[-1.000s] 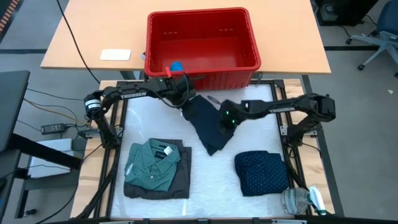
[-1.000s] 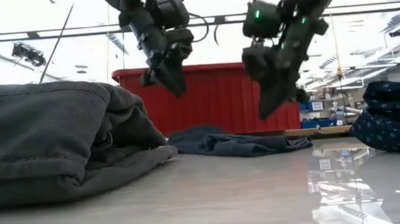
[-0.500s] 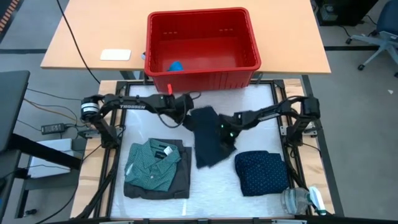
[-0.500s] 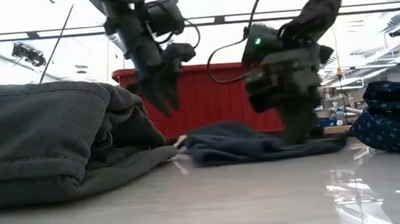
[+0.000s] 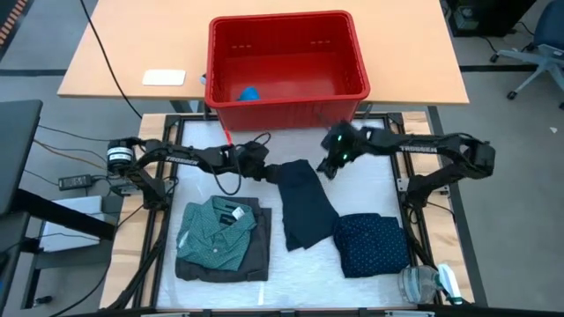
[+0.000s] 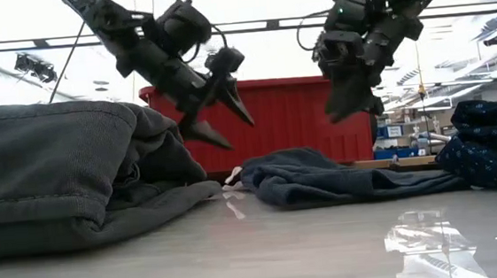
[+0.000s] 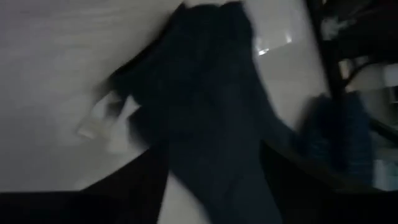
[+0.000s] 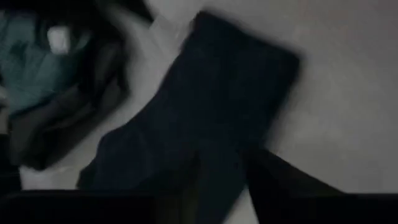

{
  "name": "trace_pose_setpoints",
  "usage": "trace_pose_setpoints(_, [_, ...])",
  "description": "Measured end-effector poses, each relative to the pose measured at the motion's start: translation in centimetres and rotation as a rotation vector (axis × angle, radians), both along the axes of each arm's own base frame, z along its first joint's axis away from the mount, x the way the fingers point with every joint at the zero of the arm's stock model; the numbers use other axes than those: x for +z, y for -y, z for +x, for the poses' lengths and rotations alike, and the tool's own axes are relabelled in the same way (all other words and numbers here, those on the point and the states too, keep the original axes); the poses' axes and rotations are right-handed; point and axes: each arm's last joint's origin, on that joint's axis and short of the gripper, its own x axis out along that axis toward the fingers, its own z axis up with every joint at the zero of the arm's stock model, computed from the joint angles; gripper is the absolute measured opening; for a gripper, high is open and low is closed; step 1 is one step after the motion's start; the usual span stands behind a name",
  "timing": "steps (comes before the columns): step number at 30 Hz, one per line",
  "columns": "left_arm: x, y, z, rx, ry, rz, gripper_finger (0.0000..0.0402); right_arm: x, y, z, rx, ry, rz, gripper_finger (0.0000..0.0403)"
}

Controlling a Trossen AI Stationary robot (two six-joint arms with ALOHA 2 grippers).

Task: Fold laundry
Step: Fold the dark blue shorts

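The plain dark garment (image 5: 304,204) lies on the white table as a long strip, running from the far middle toward the near edge, also seen low (image 6: 322,176) and in both wrist views (image 7: 211,106) (image 8: 205,106). My left gripper (image 5: 262,165) (image 6: 237,133) hovers open just above the strip's far left corner. My right gripper (image 5: 330,165) (image 6: 353,113) hangs open, higher, above its far right corner. The folded teal shirt (image 5: 216,231) sits on the charcoal piece (image 5: 254,251) at the near left. The folded navy dotted piece (image 5: 370,242) rests at the near right.
The red basket (image 5: 286,88) stands beyond the table's far edge, with a small blue item (image 5: 249,92) inside. A clear plastic object (image 5: 423,283) lies at the near right corner. Bare table shows between the two folded stacks, near the front edge.
Both grippers have drawn the dark garment toward the near edge, laid it down and let go. It now lies flat and straight instead of lying askew. My left gripper has sunk, rolled and opened. My right gripper has dipped to the cloth, then risen back toward the far edge.
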Motion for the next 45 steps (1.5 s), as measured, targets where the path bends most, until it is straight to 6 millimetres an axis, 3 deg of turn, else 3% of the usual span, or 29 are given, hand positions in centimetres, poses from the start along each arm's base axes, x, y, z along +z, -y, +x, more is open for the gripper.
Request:
trace_pose_setpoints(4, [-1.6,-0.3,0.3,0.03,-0.065,0.045,0.0321,-0.6,2.5,-0.6,-0.01,0.036,0.034,0.0214])
trace_pose_setpoints(10, [-4.3,-1.4,1.3,0.094,-0.075,0.083,0.0379,-4.7,4.4,1.0,-0.051,-0.02,0.117,0.0319])
trace_pose_setpoints(13, [-5.2,-1.8,2.0,0.103,-0.032,0.095,0.0384,-6.6,4.4,2.1,-0.053,-0.029,0.139,0.0344])
trace_pose_setpoints(18, [-6.0,-1.4,3.4,0.015,0.069,0.161,0.037,-8.6,3.9,3.6,-0.043,-0.011,0.222,0.0343])
trace_pose_setpoints(23, [-7.0,-0.4,4.2,-0.07,0.069,0.148,0.0294,-9.6,3.5,4.2,-0.042,-0.037,0.226,0.0281])
trace_pose_setpoints(26, [-7.3,0.2,4.3,-0.111,0.054,0.182,0.0212,-9.7,3.6,4.2,-0.035,-0.033,0.21,0.0191])
trace_pose_setpoints(30, [-7.1,0.3,4.3,-0.161,0.057,0.214,0.0077,-9.4,3.4,4.1,0.044,0.017,0.251,0.0035])
trace_pose_setpoints(32, [-6.5,-0.3,4.1,-0.188,0.082,0.206,0.0024,-8.4,3.5,4.1,0.07,0.067,0.255,0.0019])
trace_pose_setpoints(36, [-2.1,-1.9,3.1,-0.216,0.201,0.281,0.0017,-5.5,3.7,3.6,0.054,0.146,0.152,0.0008])
trace_pose_setpoints(41, [5.4,-3.4,0.6,-0.201,0.359,0.507,0.0016,1.6,3.2,2.2,0.019,0.347,-0.234,0.0007])
trace_pose_setpoints(45, [11.5,-3.2,-1.2,-0.216,0.447,0.719,0.0016,7.0,1.6,0.3,0.008,0.497,-0.554,0.0005])
